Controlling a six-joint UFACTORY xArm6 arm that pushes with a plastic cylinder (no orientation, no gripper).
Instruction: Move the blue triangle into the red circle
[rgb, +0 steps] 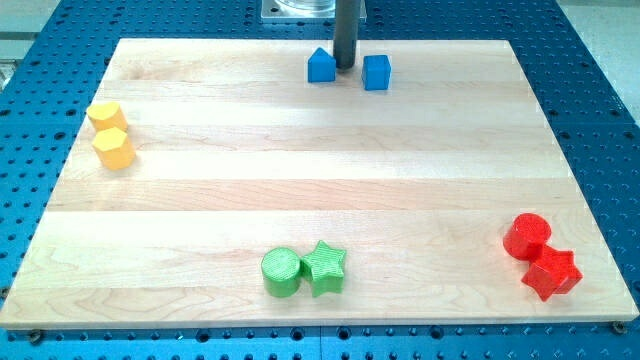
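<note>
The blue triangle (320, 66) sits near the top edge of the wooden board, a little left of centre. My tip (344, 67) stands just to its right, touching or nearly touching it, between it and a blue cube (376, 72). The red circle (526, 236) lies far away at the view's bottom right, with a red star (552, 273) touching it just below and to the right.
A green circle (282, 272) and a green star (324, 267) sit together at the bottom centre. Two yellow blocks sit at the left edge, one round-topped (105, 116), one hexagonal (114, 148). The board (320, 180) rests on a blue perforated table.
</note>
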